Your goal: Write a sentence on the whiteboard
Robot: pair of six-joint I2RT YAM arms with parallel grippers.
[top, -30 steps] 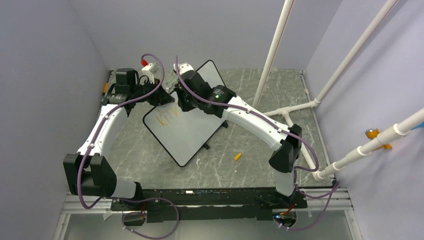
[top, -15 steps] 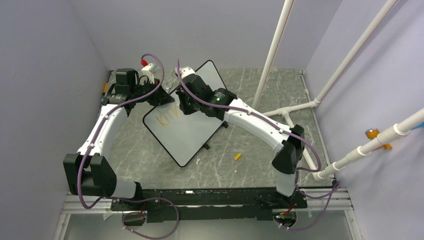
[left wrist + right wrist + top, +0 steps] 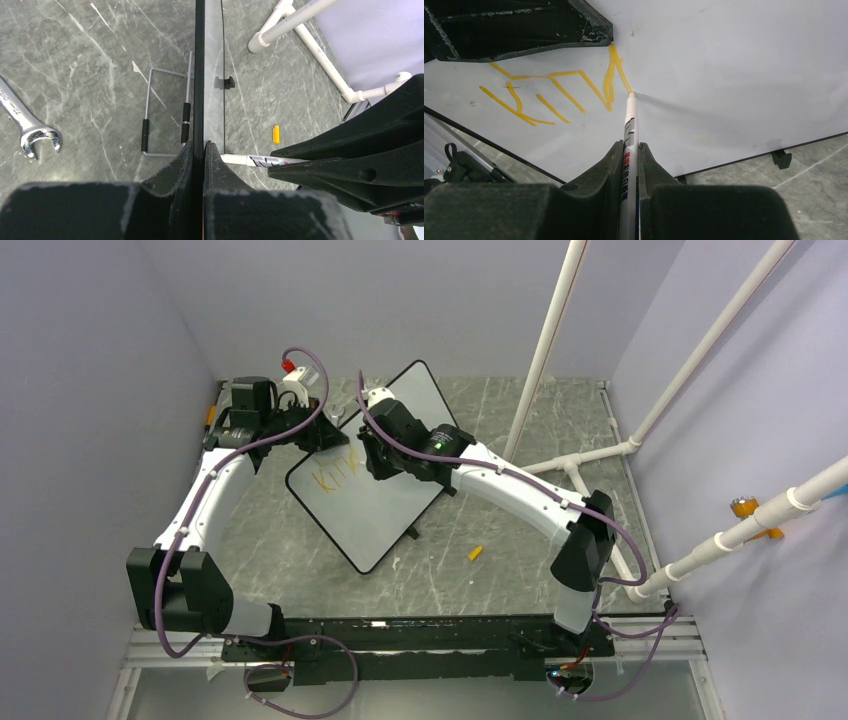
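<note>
Your right gripper [image 3: 629, 148] is closed tight on the marker [image 3: 629, 120], fingers pinching its white barrel from both sides. The tip touches the whiteboard [image 3: 734, 65] at the lower end of the last orange-yellow stroke. The sentence [image 3: 559, 90] so far is one short row of angular letters running left from that tip, at the board's upper left part as the overhead camera shows it.

Your left gripper [image 3: 204, 148] is nearly closed too, clamped on the board's thin black frame at its edge, just above the lettering in the right wrist view. The board stands tilted on the grey marbled table [image 3: 500, 570], with a wire stand [image 3: 165, 112] behind it.

Compared with a second ago, your right wrist has slid a little to the right and toward the bases along the board, and the last letter has gained a stroke. The left arm and the board have not shifted.

A wrench [image 3: 31, 127] lies on the table behind the board. A small orange cap [image 3: 476, 553] lies near the board's right corner, apart from it.
</note>
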